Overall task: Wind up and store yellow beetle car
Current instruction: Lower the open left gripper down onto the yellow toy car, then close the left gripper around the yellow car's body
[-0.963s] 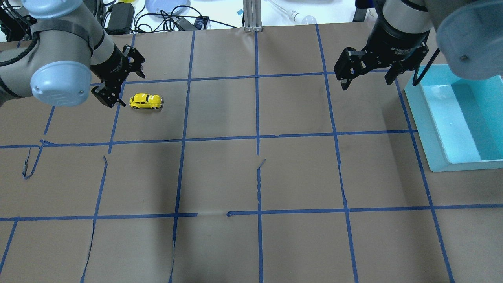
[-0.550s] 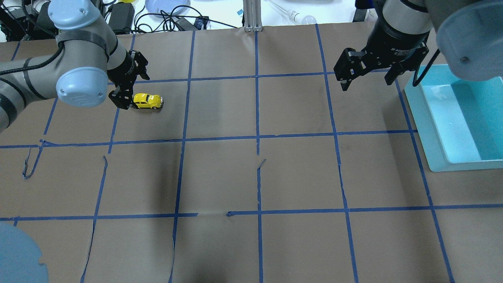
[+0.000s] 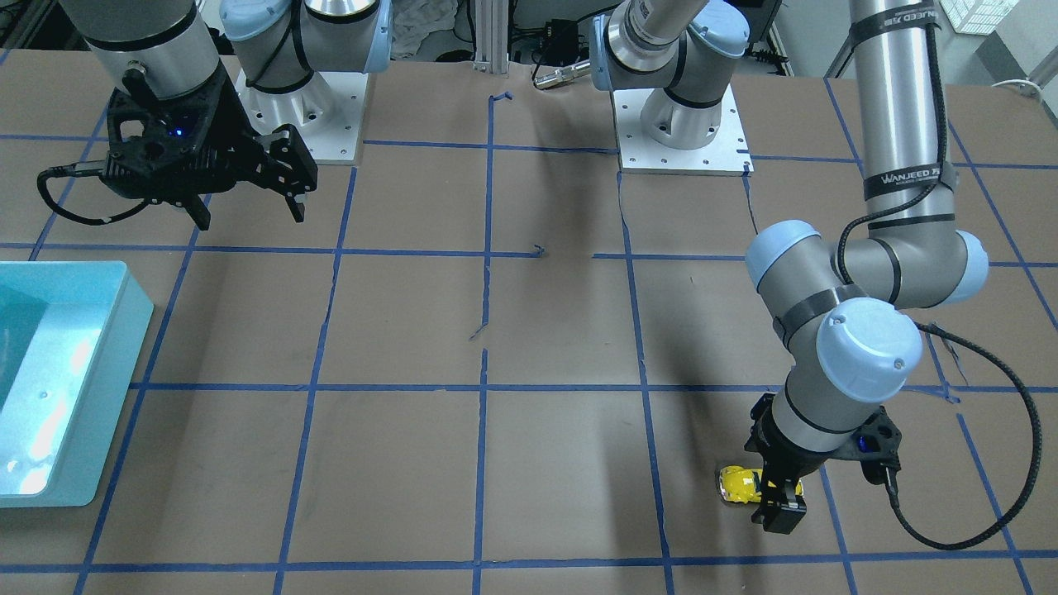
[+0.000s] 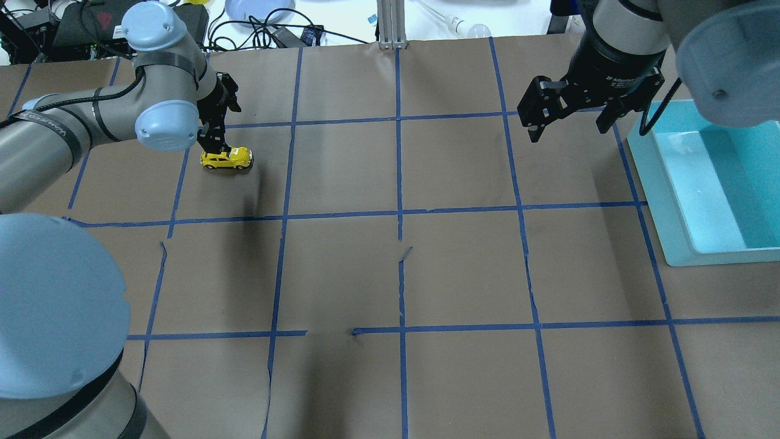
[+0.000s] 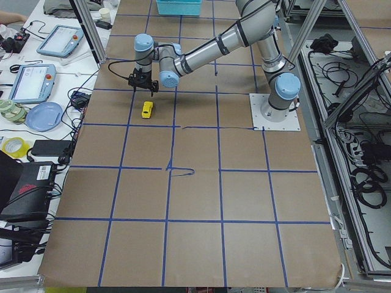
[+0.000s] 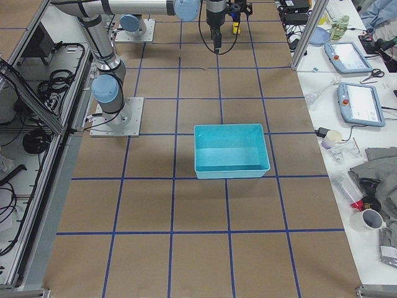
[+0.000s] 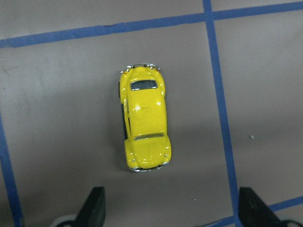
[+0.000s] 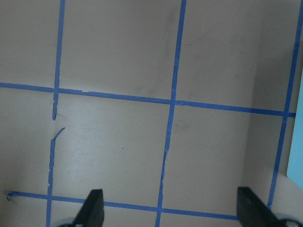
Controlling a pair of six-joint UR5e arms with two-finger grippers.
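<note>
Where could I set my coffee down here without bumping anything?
The middle of the table is bare, from the car across to the bin, and so are the rows below them in the overhead view. It is crowded around the car, where the left pincer hangs open, and beside the bin, under the open right pincer.

A turquoise bin [image 4: 661, 183] sits on the brown tabletop [image 4: 463, 268], gridded with blue tape [image 4: 399, 183]; beyond its edge, perhaps a plate [image 5: 44, 115].

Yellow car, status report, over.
Left gripper over the car, jaws open, no grip yet. Right gripper open, empty, near the blue bin. Car upright on its wheels on the table; nothing in the way.
</note>
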